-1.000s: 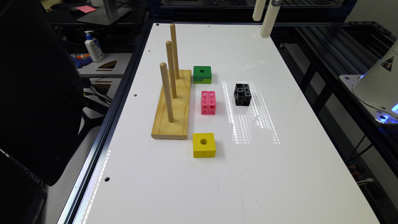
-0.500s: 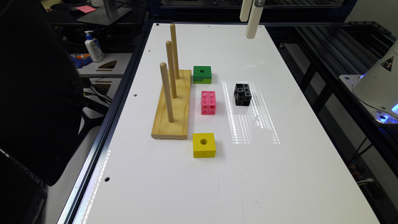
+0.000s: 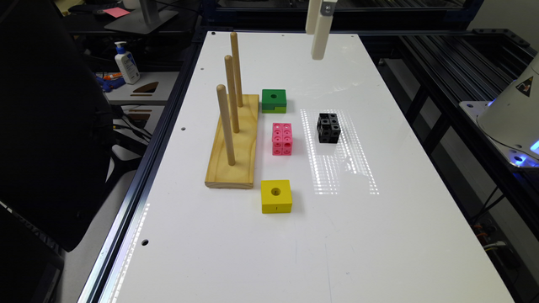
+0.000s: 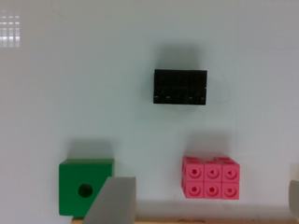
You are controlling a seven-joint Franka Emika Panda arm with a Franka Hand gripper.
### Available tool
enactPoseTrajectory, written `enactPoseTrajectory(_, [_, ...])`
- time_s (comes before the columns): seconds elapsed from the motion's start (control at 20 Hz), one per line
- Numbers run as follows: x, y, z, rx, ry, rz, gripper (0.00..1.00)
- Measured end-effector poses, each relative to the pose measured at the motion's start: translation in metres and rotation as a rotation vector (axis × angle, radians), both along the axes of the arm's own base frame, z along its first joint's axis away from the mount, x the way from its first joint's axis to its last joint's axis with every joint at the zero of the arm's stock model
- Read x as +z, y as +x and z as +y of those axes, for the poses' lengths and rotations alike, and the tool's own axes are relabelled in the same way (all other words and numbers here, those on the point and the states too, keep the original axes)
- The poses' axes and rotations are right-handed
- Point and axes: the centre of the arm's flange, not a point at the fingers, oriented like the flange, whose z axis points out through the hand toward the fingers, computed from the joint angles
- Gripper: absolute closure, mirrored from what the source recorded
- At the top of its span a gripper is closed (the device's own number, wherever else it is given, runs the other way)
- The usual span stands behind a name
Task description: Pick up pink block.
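Pink block (image 3: pixel 282 139) sits flat on the white table (image 3: pixel 261 252), its long side running along the table's length, between the green block (image 3: pixel 273 100) and the yellow block (image 3: pixel 276 196), just beside the wooden peg board (image 3: pixel 234 147). Black cube (image 3: pixel 328 127) is near its other side. Gripper (image 3: pixel 316 25) hangs high over the far end, pointing down, fingers (image 4: pixel 112 203) spread wide apart, holding nothing.
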Motion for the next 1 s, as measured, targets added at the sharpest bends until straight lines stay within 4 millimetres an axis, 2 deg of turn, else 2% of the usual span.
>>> enactPoseTrajectory(0.35, [0.000,0.001,0.021,0.001,-0.002,0.000,0.00])
enactPoseTrajectory(0.65, [-0.002,0.000,0.026,0.002,-0.003,0.003,0.00])
enactPoseTrajectory(1.0, [-0.038,0.009,0.027,0.002,0.007,0.026,0.00])
